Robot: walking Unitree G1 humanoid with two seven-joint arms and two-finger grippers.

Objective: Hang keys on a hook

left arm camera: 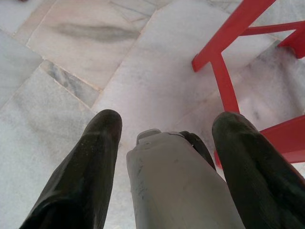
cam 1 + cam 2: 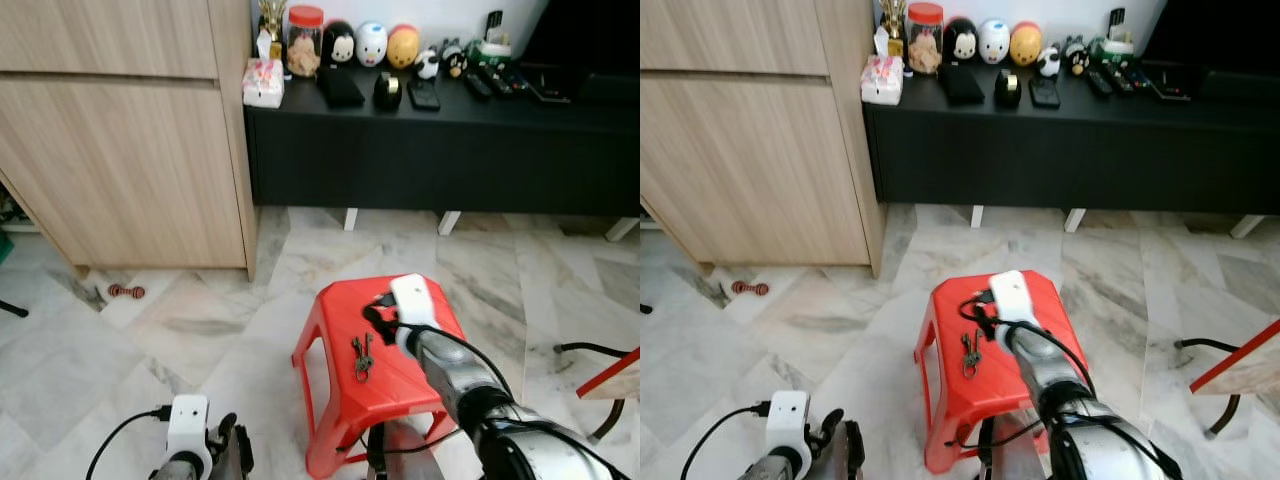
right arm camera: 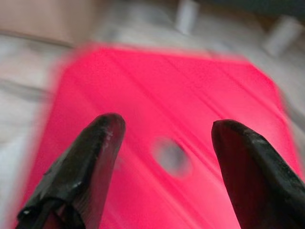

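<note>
Glossy red plastic stool (image 2: 400,375), metal keys (image 2: 362,356)

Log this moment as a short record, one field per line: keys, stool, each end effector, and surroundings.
keys: a bunch of keys lying flat on the stool seat, not held
stool: red plastic stool on the marble floor
right end effector: right end effector open, above the stool seat, beside the keys and apart from them
left end effector: left end effector open, low over the floor by the stool's legs, idle
surroundings: wooden cabinet to the left; black sideboard behind, carrying small figurines and remotes
hook: none seen
</note>
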